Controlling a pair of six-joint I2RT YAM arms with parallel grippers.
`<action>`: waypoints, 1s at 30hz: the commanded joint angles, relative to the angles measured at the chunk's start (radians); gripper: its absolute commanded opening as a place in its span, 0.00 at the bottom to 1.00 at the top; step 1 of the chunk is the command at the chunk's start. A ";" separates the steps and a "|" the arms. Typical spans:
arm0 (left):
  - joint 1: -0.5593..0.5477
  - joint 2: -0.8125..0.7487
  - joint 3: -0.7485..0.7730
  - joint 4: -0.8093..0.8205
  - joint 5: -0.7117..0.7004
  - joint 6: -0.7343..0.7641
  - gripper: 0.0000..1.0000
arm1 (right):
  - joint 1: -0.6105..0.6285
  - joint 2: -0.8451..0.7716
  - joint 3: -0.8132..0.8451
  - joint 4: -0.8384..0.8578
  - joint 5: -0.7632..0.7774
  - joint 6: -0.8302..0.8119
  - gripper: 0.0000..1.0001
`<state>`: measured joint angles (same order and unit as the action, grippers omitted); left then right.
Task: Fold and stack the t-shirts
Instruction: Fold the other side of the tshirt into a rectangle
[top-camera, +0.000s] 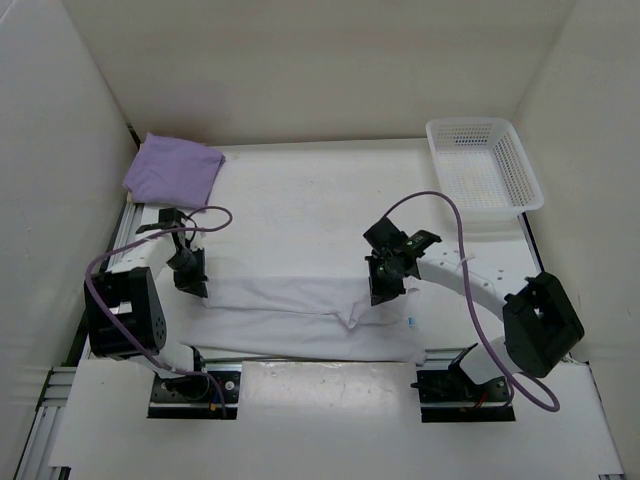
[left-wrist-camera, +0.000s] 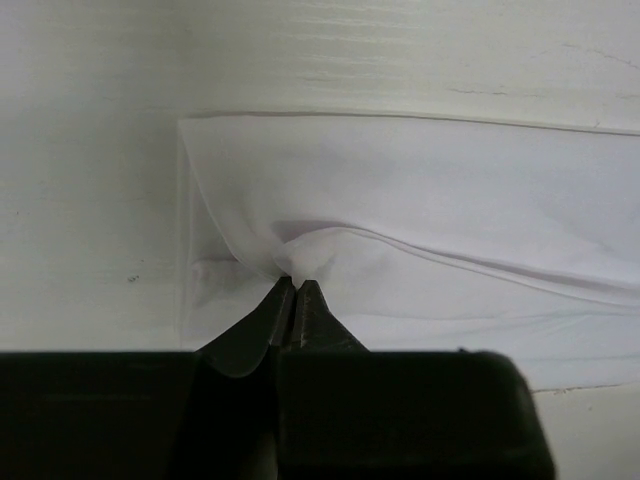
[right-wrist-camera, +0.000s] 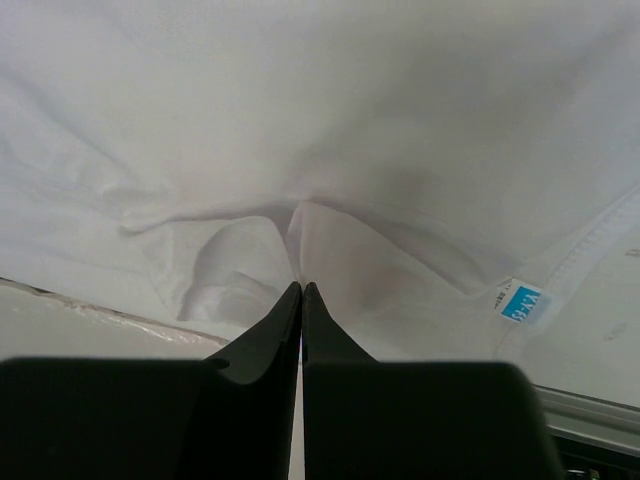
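A white t-shirt (top-camera: 300, 320) lies in a long folded strip across the near part of the table, its blue neck label (right-wrist-camera: 522, 301) at the right end. My left gripper (top-camera: 192, 285) is shut on a pinched fold (left-wrist-camera: 305, 255) at the strip's left end. My right gripper (top-camera: 382, 290) is shut on a raised ridge of the same white t-shirt (right-wrist-camera: 300, 230) near its middle right. A folded lavender t-shirt (top-camera: 172, 168) rests at the back left corner. No tan shirt shows.
A white perforated plastic basket (top-camera: 484, 165) stands at the back right. White walls close in the table on the left, back and right. The arm bases (top-camera: 195, 385) sit on the near edge.
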<state>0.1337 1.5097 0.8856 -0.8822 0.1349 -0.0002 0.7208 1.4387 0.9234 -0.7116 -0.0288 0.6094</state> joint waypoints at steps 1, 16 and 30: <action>-0.002 -0.040 0.042 0.005 -0.020 0.000 0.10 | -0.014 -0.034 0.090 -0.057 0.030 -0.040 0.00; 0.038 0.178 0.489 -0.130 -0.032 0.000 0.10 | -0.199 0.043 0.367 -0.123 0.102 -0.178 0.00; 0.078 0.017 0.127 -0.121 -0.101 0.000 0.10 | -0.149 -0.290 -0.075 -0.082 -0.008 0.012 0.00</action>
<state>0.2020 1.5871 1.0340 -1.0172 0.0753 -0.0002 0.5503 1.1580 0.8989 -0.8150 -0.0055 0.5629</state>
